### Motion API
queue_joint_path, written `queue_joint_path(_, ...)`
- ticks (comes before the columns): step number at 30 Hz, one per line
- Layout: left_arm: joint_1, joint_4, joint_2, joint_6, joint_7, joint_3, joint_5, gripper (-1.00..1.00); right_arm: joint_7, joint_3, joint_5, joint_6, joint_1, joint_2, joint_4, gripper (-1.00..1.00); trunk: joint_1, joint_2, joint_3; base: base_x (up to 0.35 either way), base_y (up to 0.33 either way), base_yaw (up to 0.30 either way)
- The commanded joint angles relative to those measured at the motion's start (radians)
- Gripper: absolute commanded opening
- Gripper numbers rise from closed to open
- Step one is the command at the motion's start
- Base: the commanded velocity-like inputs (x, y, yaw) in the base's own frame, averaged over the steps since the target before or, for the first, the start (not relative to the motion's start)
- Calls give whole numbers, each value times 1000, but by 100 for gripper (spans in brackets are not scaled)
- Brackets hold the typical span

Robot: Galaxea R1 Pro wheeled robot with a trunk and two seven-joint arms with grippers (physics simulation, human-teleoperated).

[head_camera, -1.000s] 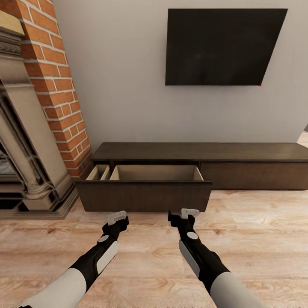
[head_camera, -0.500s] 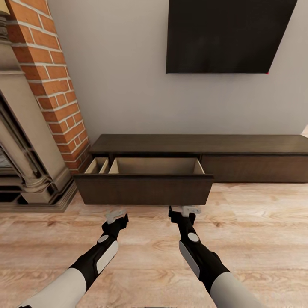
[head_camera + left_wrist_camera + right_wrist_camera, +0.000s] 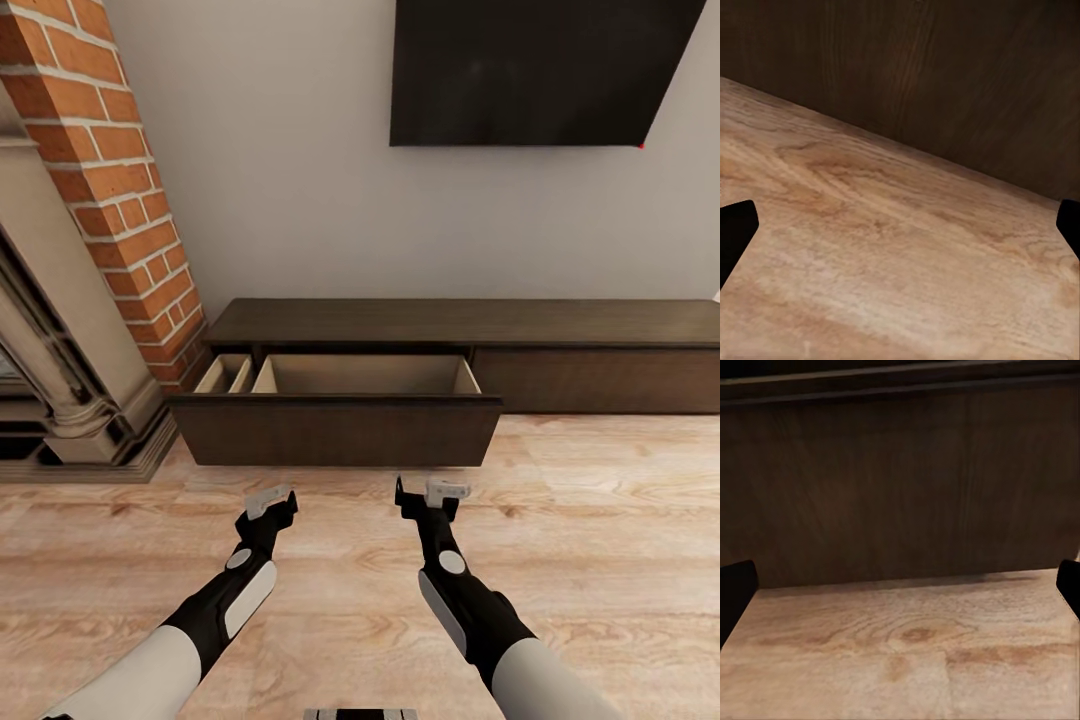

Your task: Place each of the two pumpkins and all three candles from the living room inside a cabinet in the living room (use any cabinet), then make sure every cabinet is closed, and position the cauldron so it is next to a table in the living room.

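We face the cabinet (image 3: pixel 470 350), drawer (image 3: pixel 340 425) out; left gripper (image 3: pixel 270 503) and right gripper (image 3: pixel 428 494) spread wide, empty. Rolling closer risks ramming the drawer front.

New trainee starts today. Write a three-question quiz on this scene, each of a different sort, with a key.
1. True or false: the wide drawer of the long, low dark-brown wooden cabinet stands pulled open.
2. Multiple choice: what does the left gripper hold? A) an orange pumpkin B) a whitish candle C) nothing
3. Fill in: above the cabinet hangs a flat black ____ on the wall.

Key: 1 true; 2 C, and the right gripper is open too, fingertips apart; 3 television.
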Motion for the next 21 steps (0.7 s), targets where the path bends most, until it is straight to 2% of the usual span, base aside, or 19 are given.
queue_joint_path(1, -1, 0, 1, -8, 7, -7, 11, 100, -6, 6, -6, -16, -1, -1, 4, 100, 0, 0, -1, 0, 0, 0)
queue_joint_path(11, -1, -1, 1, -19, 6, -6, 11, 100, -6, 6, 0, -34, -1, -1, 9, 100, 0, 0, -1, 19, 0, 0)
queue_joint_path(21, -1, 0, 1, -19, 5, -17, 9, 100, -6, 6, 0, -37, -1, -1, 12, 100, 0, 0, -1, 256, 0, 0)
